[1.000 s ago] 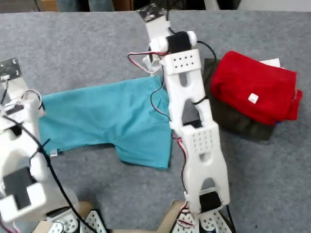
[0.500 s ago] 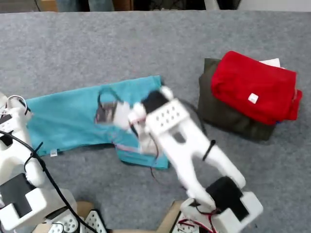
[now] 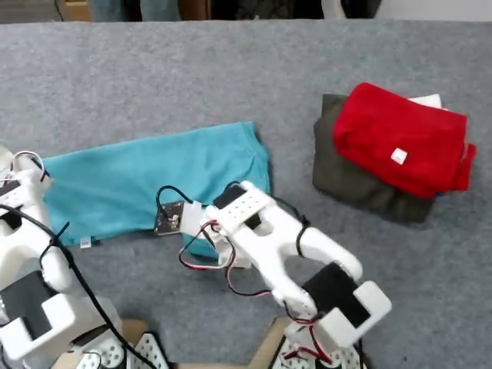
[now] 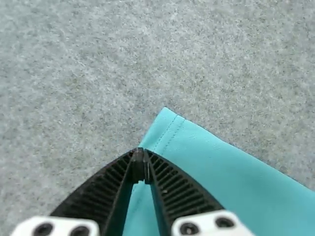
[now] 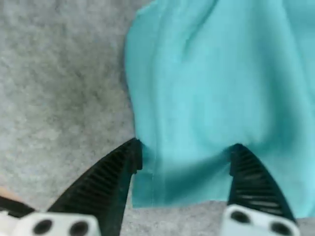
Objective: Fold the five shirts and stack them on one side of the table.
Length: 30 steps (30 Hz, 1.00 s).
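The teal shirt [image 3: 154, 181] lies flat toward the tabletop's [image 3: 115, 77] left edge, well apart from the folded stack [image 3: 400, 134] at the right. The left gripper [image 4: 140, 167] is shut above a shirt corner. The right gripper [image 5: 186, 149] stands wide astride the near hem. Risk: a shallow right-hand bite could slip and skew the fold.

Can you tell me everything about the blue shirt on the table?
The teal shirt is soft, thin cloth with stitched hems. It lies flat as a long strip on the grey table. The left gripper is shut above one corner, and the right gripper hangs open over another edge.
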Each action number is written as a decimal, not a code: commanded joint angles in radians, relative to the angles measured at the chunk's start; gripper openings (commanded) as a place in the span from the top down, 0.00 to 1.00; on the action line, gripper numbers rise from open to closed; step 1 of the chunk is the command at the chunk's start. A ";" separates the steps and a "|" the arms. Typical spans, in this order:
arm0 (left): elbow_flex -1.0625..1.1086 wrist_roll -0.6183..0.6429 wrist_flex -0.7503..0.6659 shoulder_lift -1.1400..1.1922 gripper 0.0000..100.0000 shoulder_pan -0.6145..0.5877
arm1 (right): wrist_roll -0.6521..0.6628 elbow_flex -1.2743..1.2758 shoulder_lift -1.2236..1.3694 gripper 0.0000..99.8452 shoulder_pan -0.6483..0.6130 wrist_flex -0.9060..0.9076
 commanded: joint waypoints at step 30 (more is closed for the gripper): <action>-0.027 0.006 -0.018 -0.003 0.97 -0.002 | 0.060 -1.394 0.611 0.99 0.158 0.695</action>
